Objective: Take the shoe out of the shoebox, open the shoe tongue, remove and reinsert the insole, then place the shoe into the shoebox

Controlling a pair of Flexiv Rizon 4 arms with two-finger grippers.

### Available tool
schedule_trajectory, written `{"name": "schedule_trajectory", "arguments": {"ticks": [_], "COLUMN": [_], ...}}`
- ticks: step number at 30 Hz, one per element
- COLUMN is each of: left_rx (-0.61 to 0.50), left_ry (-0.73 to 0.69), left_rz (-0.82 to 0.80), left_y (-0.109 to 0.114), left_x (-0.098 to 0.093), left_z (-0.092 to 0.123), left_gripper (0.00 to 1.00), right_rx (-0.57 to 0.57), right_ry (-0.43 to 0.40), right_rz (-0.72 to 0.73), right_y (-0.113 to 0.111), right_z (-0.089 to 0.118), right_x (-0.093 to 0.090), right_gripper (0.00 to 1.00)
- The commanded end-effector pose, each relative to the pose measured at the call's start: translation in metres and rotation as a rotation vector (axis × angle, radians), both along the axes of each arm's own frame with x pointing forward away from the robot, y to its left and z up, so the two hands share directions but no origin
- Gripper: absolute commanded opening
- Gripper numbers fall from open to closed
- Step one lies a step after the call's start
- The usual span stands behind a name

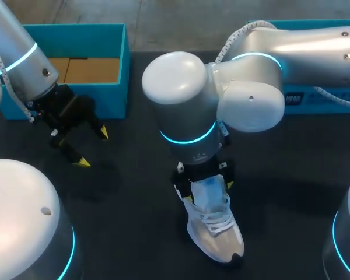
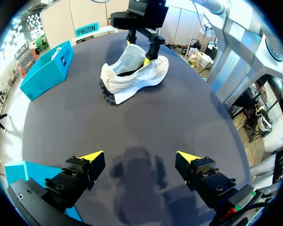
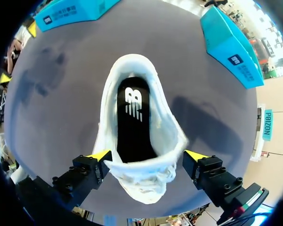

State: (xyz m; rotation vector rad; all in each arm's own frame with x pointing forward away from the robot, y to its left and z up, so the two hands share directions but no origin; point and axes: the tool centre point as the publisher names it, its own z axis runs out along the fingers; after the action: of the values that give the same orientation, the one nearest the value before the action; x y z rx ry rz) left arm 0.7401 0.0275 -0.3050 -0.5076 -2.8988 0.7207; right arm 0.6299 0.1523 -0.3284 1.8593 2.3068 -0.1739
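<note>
A white sneaker (image 1: 219,236) lies on the black table, toe towards the front edge. In the right wrist view its black insole (image 3: 132,117) lies flat inside the shoe (image 3: 132,63). My right gripper (image 1: 204,178) hangs over the shoe's opening, open, its yellow-tipped fingers (image 3: 100,155) standing either side of the tongue end. The left wrist view shows the right gripper (image 2: 137,51) straddling the shoe (image 2: 132,77) from above. My left gripper (image 1: 84,146) hovers open and empty over bare table at the left, in front of the open teal shoebox (image 1: 105,96).
A second teal box part (image 1: 315,96) lies at the back right, behind my right arm. In the left wrist view it sits to the left of the shoe as a teal box (image 2: 47,70). Bare dark table stretches between my left gripper (image 2: 140,155) and the shoe.
</note>
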Motion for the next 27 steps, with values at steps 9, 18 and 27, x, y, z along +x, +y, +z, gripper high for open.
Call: {"name": "schedule_trajectory", "arguments": {"ticks": [9, 18, 27], "left_rx": [0.002, 0.002, 0.002], "left_ry": [-0.001, -0.001, -0.001], "left_rz": [0.000, 0.000, 0.000], "left_y": [0.000, 0.000, 0.000], "left_x": [-0.001, -0.001, -0.001], "left_z": [0.001, 0.001, 0.001], "left_gripper": [1.00, 1.00, 1.00], "right_rx": [0.041, 0.109, 0.117], "right_ry": [-0.075, -0.054, -0.017], "right_rz": [0.032, 0.067, 0.091], "right_y": [-0.008, -0.013, -0.013], "right_z": [0.040, 0.040, 0.036], "right_x": [-0.040, -0.051, -0.053], "right_gripper": [1.00, 0.55, 0.43]}}
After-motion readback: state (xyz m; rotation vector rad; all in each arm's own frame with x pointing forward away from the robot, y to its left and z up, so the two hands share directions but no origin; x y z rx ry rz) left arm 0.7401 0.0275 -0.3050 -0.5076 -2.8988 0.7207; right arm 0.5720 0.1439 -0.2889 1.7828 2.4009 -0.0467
